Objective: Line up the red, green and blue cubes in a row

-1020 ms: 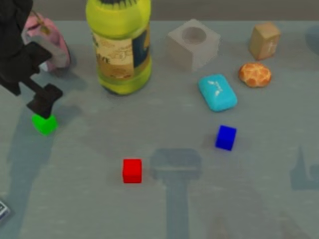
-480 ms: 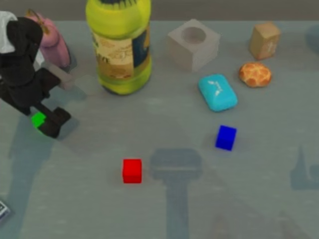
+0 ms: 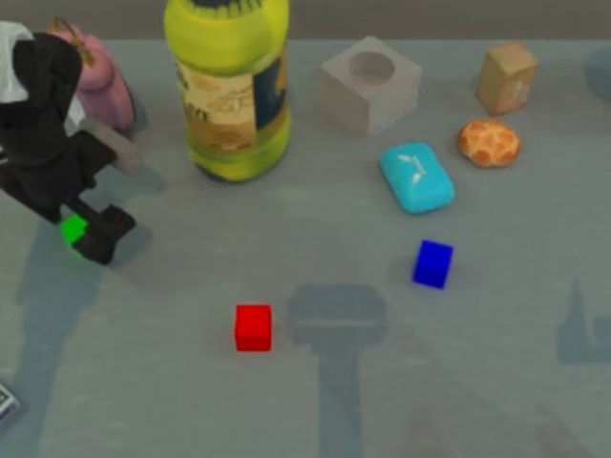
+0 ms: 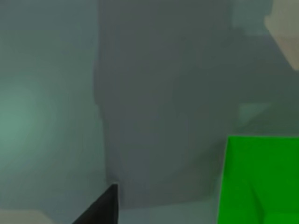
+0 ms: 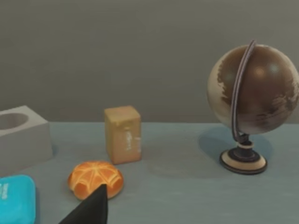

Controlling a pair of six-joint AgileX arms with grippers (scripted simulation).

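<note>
The green cube (image 3: 73, 229) sits near the table's left edge, mostly hidden under my left gripper (image 3: 84, 235), which is lowered round it and open. In the left wrist view the green cube (image 4: 259, 182) stands clear of the one dark fingertip (image 4: 106, 207) that shows, with a gap between them. The red cube (image 3: 253, 327) lies front of centre. The blue cube (image 3: 432, 263) lies to its right and a little further back. My right arm is out of the top view; one open fingertip (image 5: 93, 210) shows in its wrist view, holding nothing.
A big yellow bottle (image 3: 227, 86) and a pink object (image 3: 100, 81) stand behind the left gripper. A grey block with a hole (image 3: 370, 82), a tan block (image 3: 507, 76), a bread roll (image 3: 489, 142) and a cyan soap bar (image 3: 416, 176) lie at the back right. A globe (image 5: 252, 93) stands far right.
Since a second ago my left gripper has come down and turned over the green cube, covering most of it. In the last half second it has hardly moved. The red and blue cubes are unmoved.
</note>
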